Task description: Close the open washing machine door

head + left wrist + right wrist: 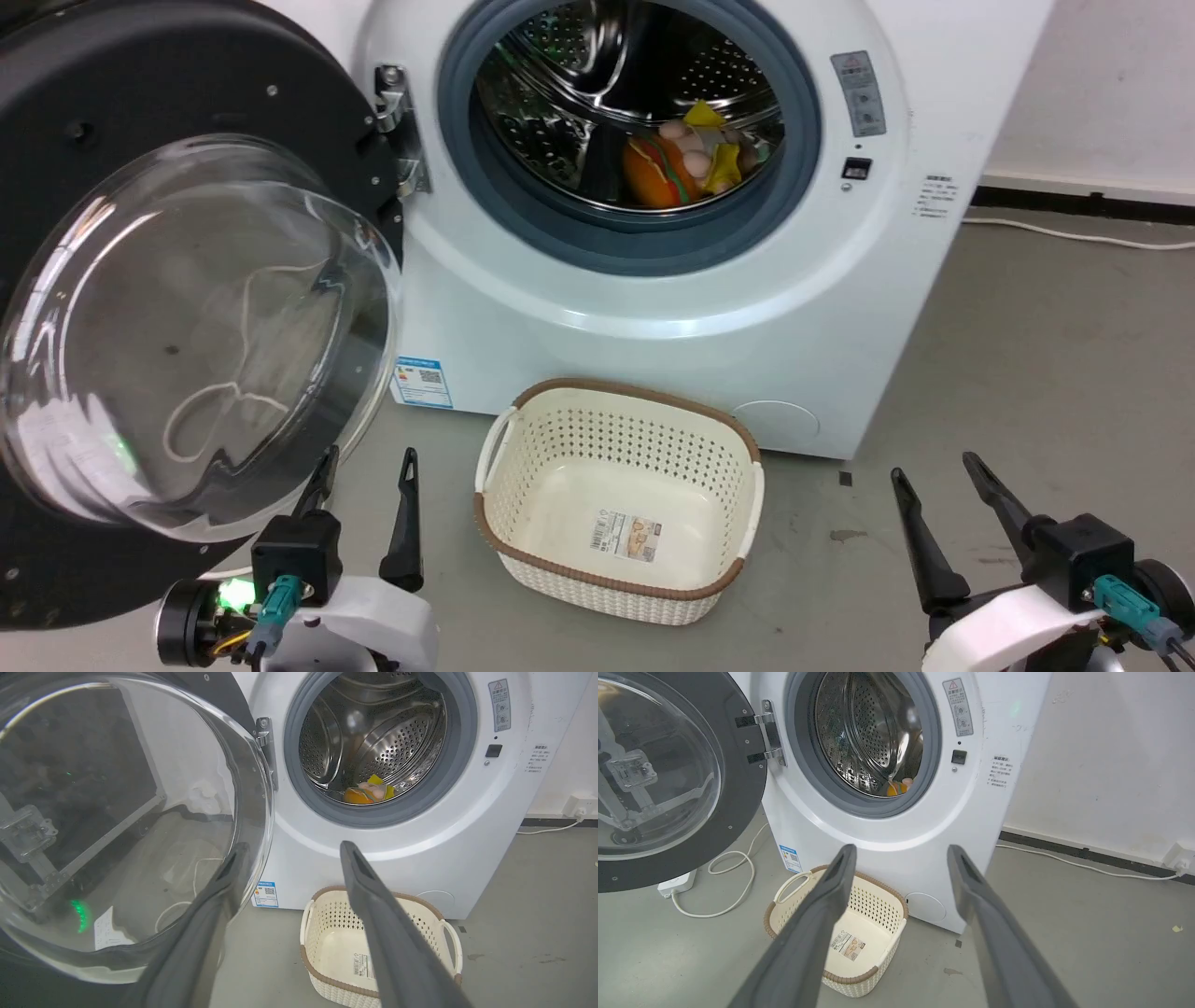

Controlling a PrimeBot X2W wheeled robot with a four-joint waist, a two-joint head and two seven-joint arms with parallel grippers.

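Several failures can be foreseen from here. The washing machine door [187, 308] is swung wide open to the left of the drum opening [635, 121], its bulging glass turned toward the robot. The left jaws are spread, holding nothing, and are raised just beside the door's lower rim, with one finger seen against the glass in the left wrist view. If the push is placed on that smooth curved glass, a slip off the bowl is likely. If it is placed near the hinge [397, 121], little leverage is gained and the latch may not be caught. A finger could also be trapped between the closing frame and the cabinet if it is not drawn clear in time. Whether the basket [597, 429] is cleared by the door's sweep cannot be told. The right jaws, likewise spread and empty, are held well apart from the door, to the right of the basket. By count: one door, one hinge, one machine [653, 308], one empty basket on the floor [1027, 373], two sets of jaws, and two white cables, one looped [733, 877] below the door and one [1064, 863] laid along the wall. A small heap of soft toys [686, 159] is left in the drum, too jumbled to be counted.
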